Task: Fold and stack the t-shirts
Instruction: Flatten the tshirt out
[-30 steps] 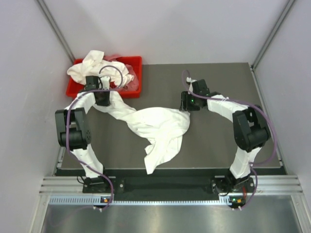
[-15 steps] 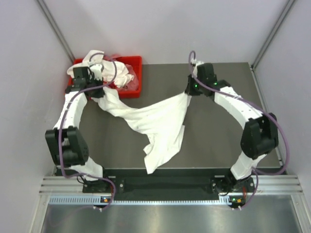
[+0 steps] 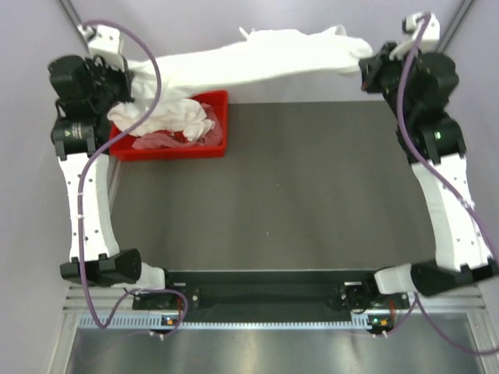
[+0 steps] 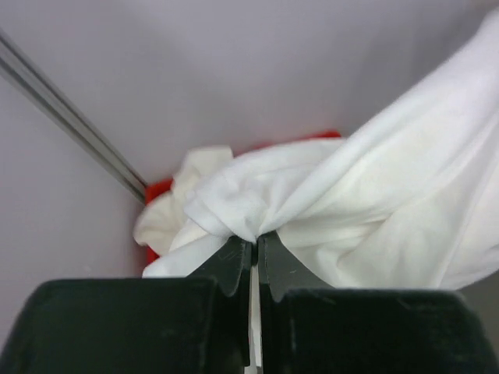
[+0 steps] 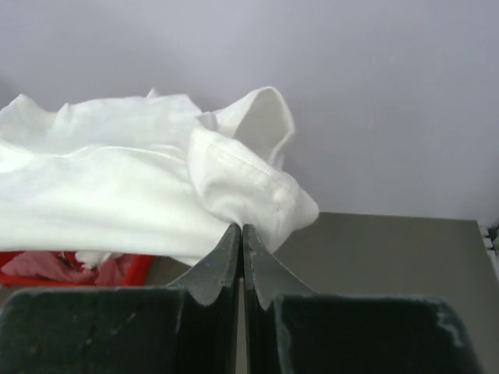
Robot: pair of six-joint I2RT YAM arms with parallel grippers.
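Left gripper [image 4: 251, 243] is clamped on a bunch of the t-shirt [image 3: 257, 58], high over the red bin [image 3: 187, 149] of waiting shirts [image 3: 168, 121]. It's up off the table [image 3: 312, 195] now, pulled taut across to the right gripper [image 5: 240, 230], which pinches a hemmed edge. Looks ready for laying flat!

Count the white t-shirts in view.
2: a stretched t-shirt hangs between the left gripper and right gripper; a crumpled t-shirt lies in the red bin, whose heap may hide more.
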